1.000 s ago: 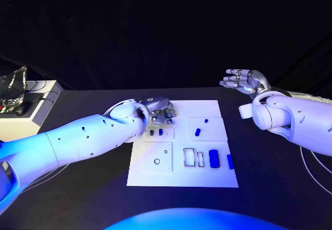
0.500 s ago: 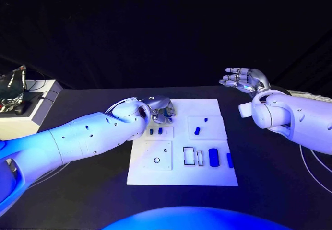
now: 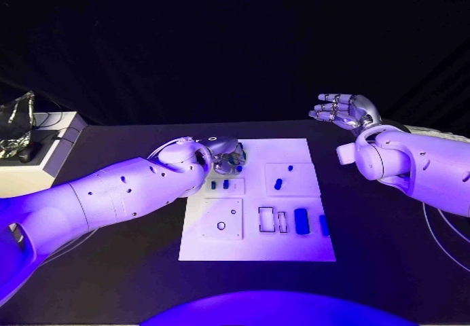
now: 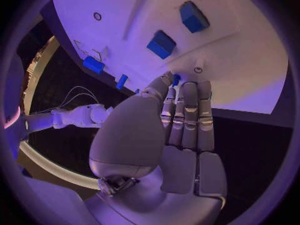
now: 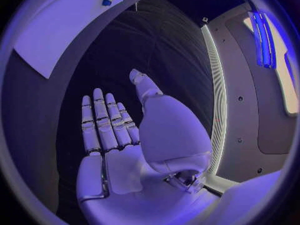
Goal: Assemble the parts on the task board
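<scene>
up close, small blue part [image 4: 177, 79] at left robot hand [image 4: 178, 120] fingertips

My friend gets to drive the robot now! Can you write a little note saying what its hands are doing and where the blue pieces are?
Left hand: down at the far left corner of the task board; its fingertips are at a small blue part; whether it grips it, cannot tell.
Right hand: raised off the board, holding nothing.
Parts: two blue blocks lie at the near right, small pieces mid-board.
Done: can't tell.
Left: outlined slots look unfilled.
</scene>
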